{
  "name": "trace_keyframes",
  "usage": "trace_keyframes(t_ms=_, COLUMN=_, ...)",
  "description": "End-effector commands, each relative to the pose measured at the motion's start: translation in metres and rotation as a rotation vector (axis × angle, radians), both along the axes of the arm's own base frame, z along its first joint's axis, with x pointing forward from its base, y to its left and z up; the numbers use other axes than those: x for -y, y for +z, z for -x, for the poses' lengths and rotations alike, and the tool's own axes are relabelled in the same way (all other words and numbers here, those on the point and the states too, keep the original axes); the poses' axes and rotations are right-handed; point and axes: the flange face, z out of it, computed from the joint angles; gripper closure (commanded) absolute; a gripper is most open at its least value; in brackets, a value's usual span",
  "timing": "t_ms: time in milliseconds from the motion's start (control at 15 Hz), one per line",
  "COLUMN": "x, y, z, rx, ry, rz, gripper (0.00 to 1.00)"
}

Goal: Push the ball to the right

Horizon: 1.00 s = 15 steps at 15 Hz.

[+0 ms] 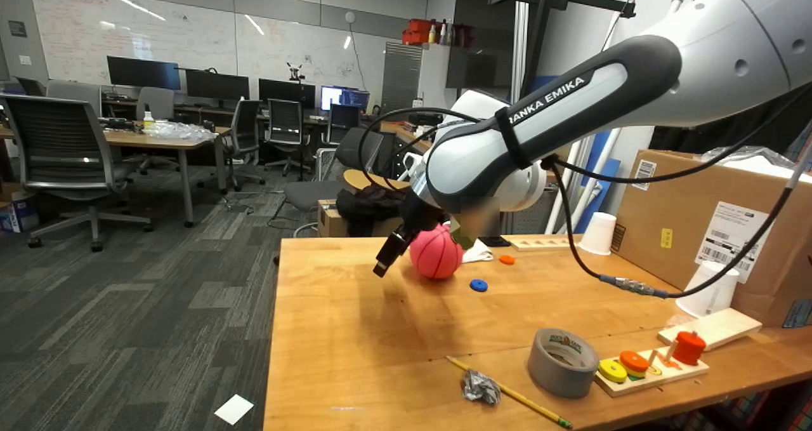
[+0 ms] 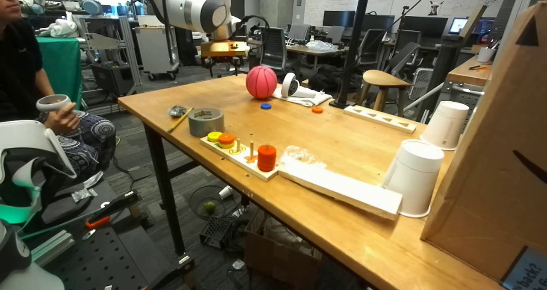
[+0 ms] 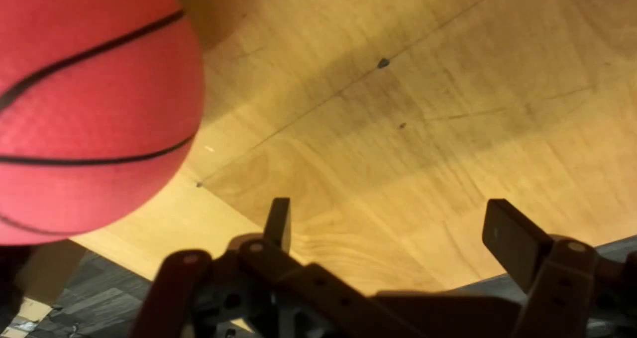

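Claw: hovering, jaws spread, empty.
Ball: sitting just beside claw, not touching.
Bench edge: running near claw; off-ctr push poss. dumping ball.
Cloth: lying past ball, poss. snagging it.

In the wrist view, the ball is cut off on its left and upper sides, and the gripper on its lower side. In an exterior view, just above the far edge of the desk, a blurred patch hides what is there; the desk's near left corner is outside the frame, and print on the cardboard box is partly too small for reading. In an exterior view, beyond the desk's left corner, the frame cuts the person at the face.
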Motion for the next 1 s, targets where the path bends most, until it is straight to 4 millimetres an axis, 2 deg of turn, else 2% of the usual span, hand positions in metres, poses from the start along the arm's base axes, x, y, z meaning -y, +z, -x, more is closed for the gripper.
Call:
trace_keyframes(t_ms=0, x=-0.013, y=0.022, z=-0.028, rx=0.011, ry=-0.066, rz=-0.035, gripper=0.0)
trace_keyframes(t_ms=133, x=-0.013, y=0.025, z=-0.031, rx=0.004, ry=-0.091, rz=-0.027, gripper=0.0)
trace_keyframes(t_ms=200, x=-0.006, y=0.026, z=-0.03, rx=-0.008, ry=-0.11, rz=-0.005, gripper=0.0)
trace_keyframes(t_ms=333, x=0.014, y=0.022, z=-0.025, rx=-0.044, ry=-0.168, rz=0.047, gripper=0.0)
trace_keyframes(t_ms=533, x=0.056, y=0.021, z=-0.009, rx=-0.084, ry=-0.291, rz=0.125, gripper=0.0)
trace_keyframes(t_ms=667, x=0.079, y=0.046, z=0.007, rx=-0.042, ry=-0.342, rz=0.209, gripper=0.0)
trace_keyframes(t_ms=933, x=0.105, y=0.129, z=0.033, rx=0.079, ry=-0.372, rz=0.426, gripper=0.0)
